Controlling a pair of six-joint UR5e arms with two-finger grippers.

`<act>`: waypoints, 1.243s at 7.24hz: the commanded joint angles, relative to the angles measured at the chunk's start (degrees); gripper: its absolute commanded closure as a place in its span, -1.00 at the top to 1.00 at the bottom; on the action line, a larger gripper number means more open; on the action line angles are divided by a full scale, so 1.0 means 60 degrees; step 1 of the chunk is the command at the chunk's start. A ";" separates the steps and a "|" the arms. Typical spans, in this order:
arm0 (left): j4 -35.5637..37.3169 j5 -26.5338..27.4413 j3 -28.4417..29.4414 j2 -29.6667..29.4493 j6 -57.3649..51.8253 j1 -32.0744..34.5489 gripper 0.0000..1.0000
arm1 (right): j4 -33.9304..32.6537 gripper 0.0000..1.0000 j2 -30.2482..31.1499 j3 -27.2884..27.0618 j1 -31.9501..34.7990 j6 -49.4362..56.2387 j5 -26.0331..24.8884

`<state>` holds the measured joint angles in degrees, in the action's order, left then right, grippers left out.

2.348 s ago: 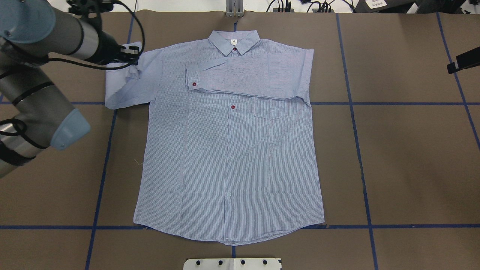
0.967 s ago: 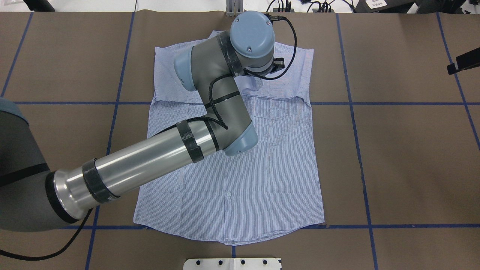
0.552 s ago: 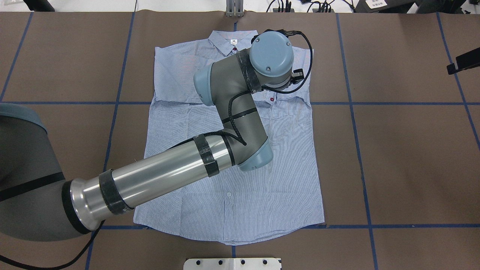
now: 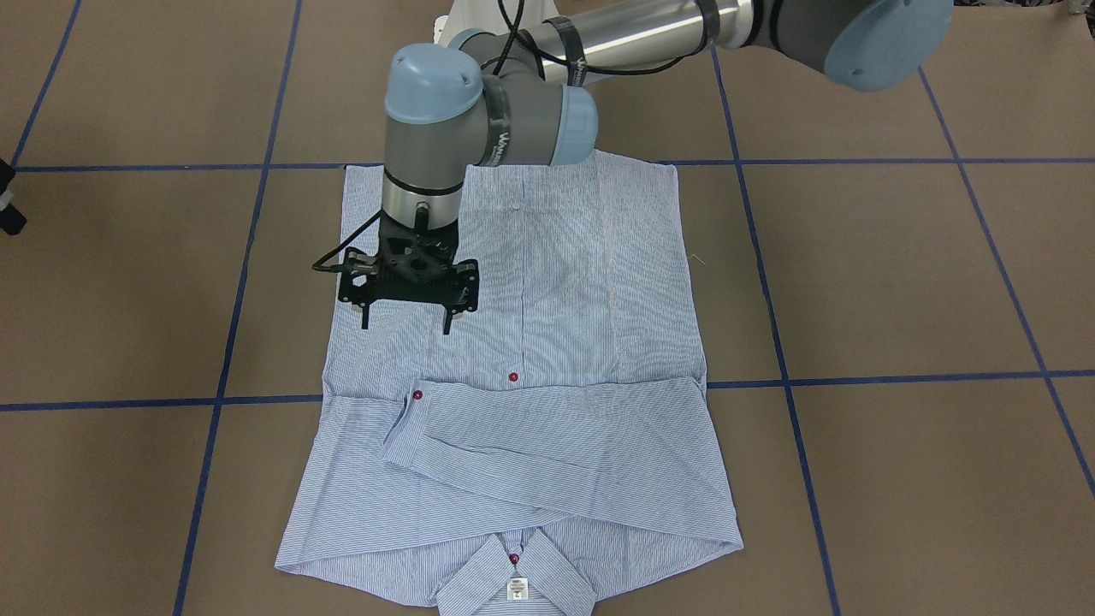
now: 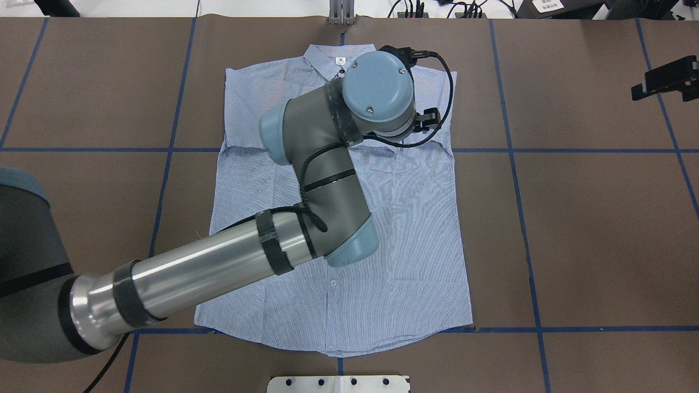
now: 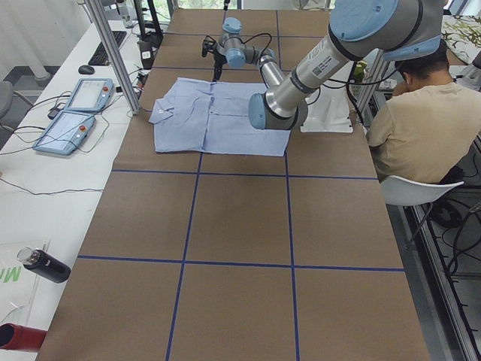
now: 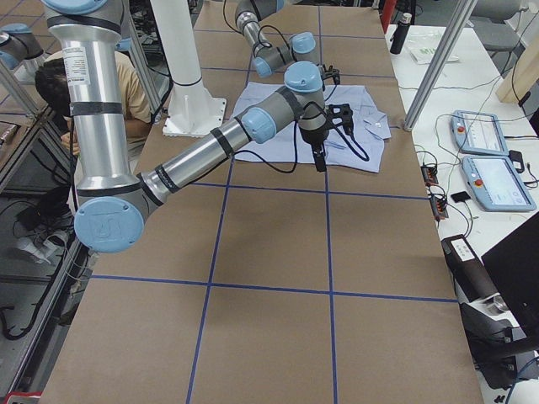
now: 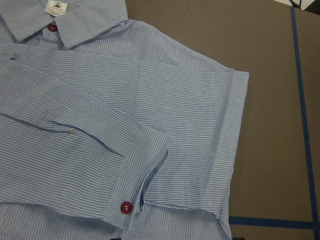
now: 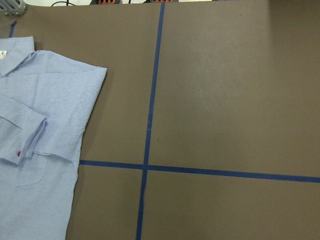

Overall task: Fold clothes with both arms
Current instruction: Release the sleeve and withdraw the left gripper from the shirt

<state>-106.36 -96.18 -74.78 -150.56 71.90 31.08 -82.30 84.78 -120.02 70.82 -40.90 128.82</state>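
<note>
Under the left pincer (image 4: 406, 326) lies the shirt (image 4: 590, 282), spread flat and front up on the brown surface (image 4: 890, 274), light blue with fine white stripes. Both sleeves are folded across the chest, just past the pincer on the collar (image 4: 513, 575) side. One sleeve (image 4: 565, 445) lies over the other, and its cuff (image 4: 402, 425) ends in a dark red button (image 4: 417, 395). From across the surface you see the pincer's fingers spread wide and empty, hanging over the shirt's half on the robot's right. From overhead the wrist of the left arm (image 5: 218, 273) covers all that. Its wrist camera gives the cuff and the folded shoulder edge close up. The right pincer (image 5: 663, 83) sits well off to the side, past the shirt's edge, over bare surface. It's wide open.
</note>
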 commanded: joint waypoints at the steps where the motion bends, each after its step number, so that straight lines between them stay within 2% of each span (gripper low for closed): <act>1: 0.1361 -0.0010 -0.4494 0.3149 -0.1328 0.0034 1.00 | 0.0606 1.00 0.0020 -0.0836 -0.2181 -0.3014 -0.1829; 3: 0.1336 -0.0025 -0.7241 0.5847 -0.2281 0.0049 1.00 | 0.0475 1.00 0.0093 -0.1834 -0.4876 -0.5521 -0.4041; 5: 0.1292 -0.0258 -0.7721 0.6516 -0.2052 0.0034 1.00 | -0.1114 1.00 0.0079 -0.2757 -0.8124 -0.7690 -0.7141; 6: 0.0813 -0.0259 -0.8085 0.7563 -0.2022 0.0020 1.00 | -0.1137 1.00 0.0137 -0.2761 -0.9200 -0.8556 -0.8057; 7: -0.0715 -0.0187 -0.8190 0.8763 -0.1326 -0.0183 1.00 | -0.1151 1.00 0.0181 -0.2761 -1.0095 -0.9145 -0.8907; 8: -0.2137 0.0249 -0.8191 0.9920 -0.0811 -0.0722 1.00 | -0.1151 1.00 0.0254 -0.2761 -1.0699 -0.9557 -0.9554; 9: -0.2600 0.0935 -0.8133 1.0497 -0.0066 -0.1438 1.00 | -0.1122 1.00 0.0443 -0.2761 -1.0908 -0.9706 -0.9792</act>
<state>-116.29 -94.37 -123.65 -93.22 66.87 26.67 -89.07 86.43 -136.54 8.37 -97.04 73.20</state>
